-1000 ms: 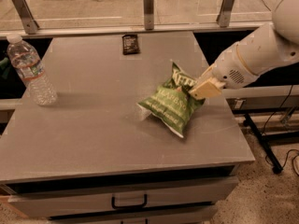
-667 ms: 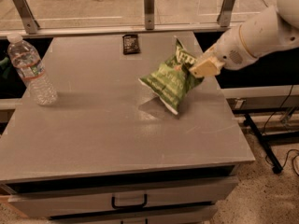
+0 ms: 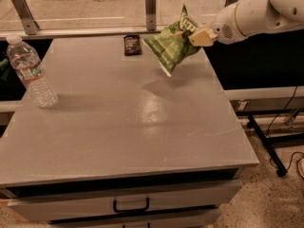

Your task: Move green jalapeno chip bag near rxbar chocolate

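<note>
The green jalapeno chip bag [image 3: 172,43] hangs in the air above the far right part of the grey table [image 3: 118,127], held by its upper right edge. My gripper [image 3: 195,35] comes in from the right on a white arm and is shut on the bag. The rxbar chocolate [image 3: 132,44], a small dark flat bar, lies on the table near the far edge, just left of the bag and apart from it. The bag's shadow falls on the table below it.
A clear plastic water bottle [image 3: 31,71] stands at the table's left side. A metal rail with posts [image 3: 150,4] runs behind the far edge. A drawer with a black handle [image 3: 130,205] is under the tabletop. Cables and a stand leg lie on the floor at right.
The gripper has lifted the chip bag off the table and carried it toward the far edge, closer to the dark bar.
</note>
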